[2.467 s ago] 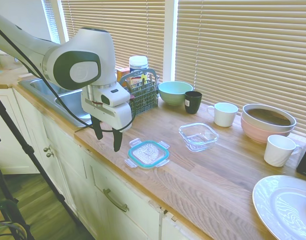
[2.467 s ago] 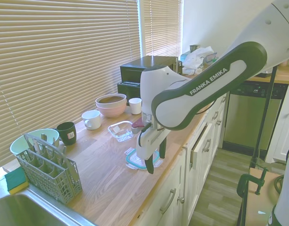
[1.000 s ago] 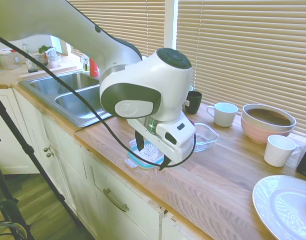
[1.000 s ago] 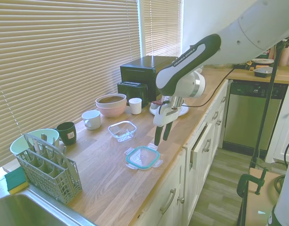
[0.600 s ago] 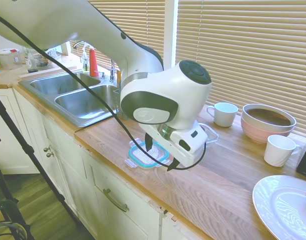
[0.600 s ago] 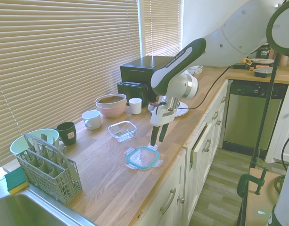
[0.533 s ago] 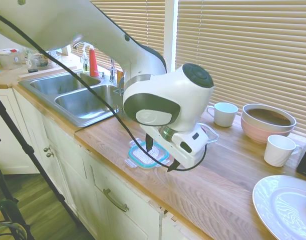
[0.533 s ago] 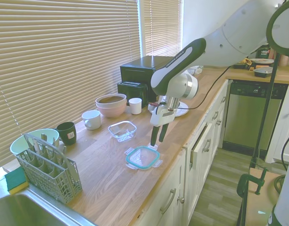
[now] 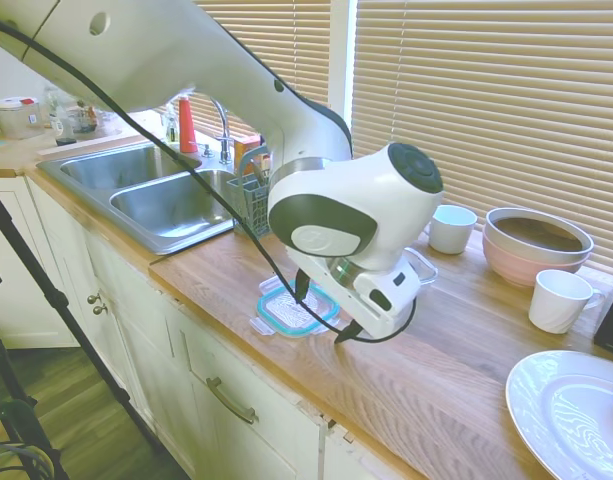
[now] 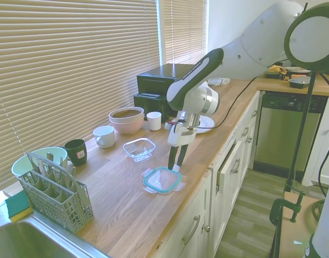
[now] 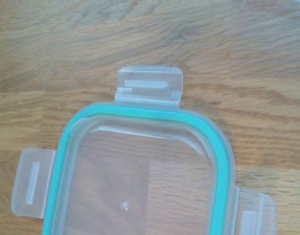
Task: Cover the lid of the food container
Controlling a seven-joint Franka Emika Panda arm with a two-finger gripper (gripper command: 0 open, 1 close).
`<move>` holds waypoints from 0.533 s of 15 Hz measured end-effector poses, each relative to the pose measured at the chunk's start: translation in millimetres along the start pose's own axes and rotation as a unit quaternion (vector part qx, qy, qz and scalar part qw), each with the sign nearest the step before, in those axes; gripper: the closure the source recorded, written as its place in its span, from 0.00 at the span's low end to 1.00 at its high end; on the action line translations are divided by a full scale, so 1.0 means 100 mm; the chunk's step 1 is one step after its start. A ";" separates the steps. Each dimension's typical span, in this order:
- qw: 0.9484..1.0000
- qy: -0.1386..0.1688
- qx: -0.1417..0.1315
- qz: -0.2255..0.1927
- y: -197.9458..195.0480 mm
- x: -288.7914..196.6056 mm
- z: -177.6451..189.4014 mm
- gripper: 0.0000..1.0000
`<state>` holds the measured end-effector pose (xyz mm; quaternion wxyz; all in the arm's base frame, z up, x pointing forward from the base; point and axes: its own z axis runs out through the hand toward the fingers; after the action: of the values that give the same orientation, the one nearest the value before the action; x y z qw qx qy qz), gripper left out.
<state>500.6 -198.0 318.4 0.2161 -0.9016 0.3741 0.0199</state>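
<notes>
Your flat square clear plastic lid [image 10: 162,179] with the teal seal rim lies flat on the wooden countertop [image 10: 121,204] near its front edge, with nothing resting on it. The small clear square food container [image 10: 139,149] stands apart from it, further back toward the blinds, open and apparently empty. In the first exterior view the arm hides most of the container, so trust the second exterior view for its place.

The gripper [image 10: 177,163] hangs just above the lid's far edge, fingers pointing down with a wide gap between them and holding nothing. The wrist view shows one side of the lid with a clear snap tab [image 11: 149,86] sticking out from the rim, and the tabs on the two adjacent sides partly in view.

Expect the lid to be light, thin and fairly stiff, with smooth, slippery faces. Because it sits flush on the wood, you likely have little to pinch from above. The best hold is probably across an edge, one finger inside the teal rim and one outside, or on a snap tab, though a tab may flex on its hinge. A light lid gripped at one edge may tilt, so carry it slowly. The container looks rigid and possibly glass; set the lid down gently and squarely
</notes>
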 end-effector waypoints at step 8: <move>1.000 -0.019 -0.003 -0.008 -0.18 0.06 0.11 0.00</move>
<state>518.9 -186.4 314.0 0.2206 -0.9048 0.3624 0.0359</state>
